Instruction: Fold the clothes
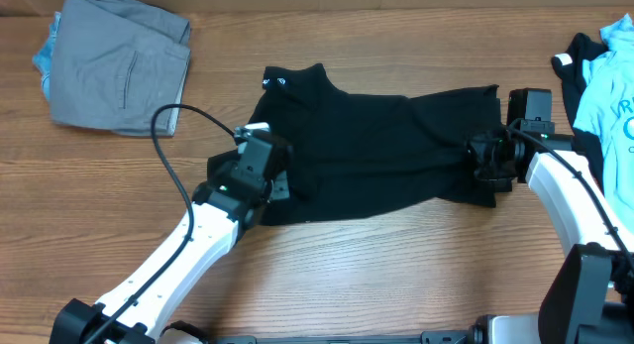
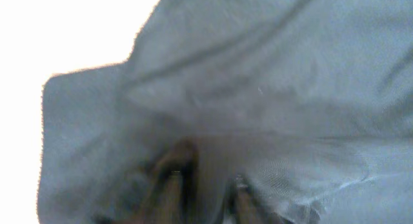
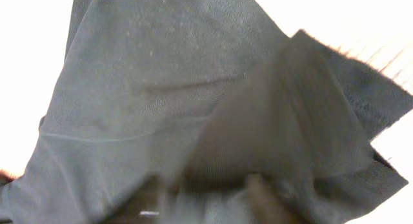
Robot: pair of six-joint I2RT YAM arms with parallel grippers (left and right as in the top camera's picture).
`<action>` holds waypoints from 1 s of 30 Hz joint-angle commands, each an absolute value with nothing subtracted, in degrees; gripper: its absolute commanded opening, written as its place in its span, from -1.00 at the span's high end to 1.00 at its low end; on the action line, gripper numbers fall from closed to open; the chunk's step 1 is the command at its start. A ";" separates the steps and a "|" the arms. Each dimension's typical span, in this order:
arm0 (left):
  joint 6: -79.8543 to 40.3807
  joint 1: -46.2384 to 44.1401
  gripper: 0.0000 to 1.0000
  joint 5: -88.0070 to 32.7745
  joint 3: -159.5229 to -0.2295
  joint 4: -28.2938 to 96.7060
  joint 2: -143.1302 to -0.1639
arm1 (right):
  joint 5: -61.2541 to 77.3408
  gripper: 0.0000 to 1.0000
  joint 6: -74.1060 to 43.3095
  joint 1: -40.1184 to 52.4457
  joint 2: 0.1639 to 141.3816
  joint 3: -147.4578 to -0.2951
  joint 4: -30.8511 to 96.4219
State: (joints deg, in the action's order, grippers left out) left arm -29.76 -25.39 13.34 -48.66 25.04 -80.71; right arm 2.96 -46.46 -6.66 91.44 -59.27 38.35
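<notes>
black soft-fabric t-shirt (image 1: 376, 151), crumpled across the middle of the brown wooden table (image 1: 396, 275), its collar end with small white markings (image 1: 275, 82) on the far left side. nearest the robot, two white arms reached in from the near edge. left gripper (image 1: 275, 175) hovered above the shirt's near left edge; in the left wrist view its two dark fingers (image 2: 171, 192) stood apart over the cloth. right gripper (image 1: 485, 164) met the shirt's right edge; the right wrist view was blurred and filled with folds of black cloth, so whether its jaws were spread or pinching could not be told. farther back, a folded grey garment (image 1: 119, 66) lay at the far left corner, well apart from the shirt. a light blue garment with lettering (image 1: 614, 86) lay over a black garment (image 1: 573, 61) at the far right edge.
</notes>
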 commanded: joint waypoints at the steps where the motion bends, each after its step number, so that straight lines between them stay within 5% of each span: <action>1: -26.92 -23.49 -1.00 16.34 -49.91 24.03 -80.99 | 0.58 -1.00 -44.69 -6.52 91.42 -60.73 37.98; 12: -24.99 -22.52 -0.92 5.17 -64.36 48.14 -79.81 | 2.63 -0.88 -38.81 -9.13 91.13 -67.20 54.57; 19: -24.62 -22.52 -0.04 -4.93 -61.63 55.09 -83.26 | 2.66 -0.12 -37.63 -9.02 91.53 -62.28 56.38; 22: -24.58 -22.52 0.57 -6.09 -60.99 55.07 -87.37 | 2.70 0.28 -37.67 -9.02 91.53 -59.35 52.66; 24: -24.56 -22.52 0.83 -6.04 -60.99 54.76 -89.89 | 2.68 0.37 -37.65 -9.04 91.53 -58.57 51.20; 30: -24.40 -22.52 0.92 -7.46 -60.99 53.60 -97.08 | 2.61 0.38 -37.63 -9.02 91.55 -58.43 49.08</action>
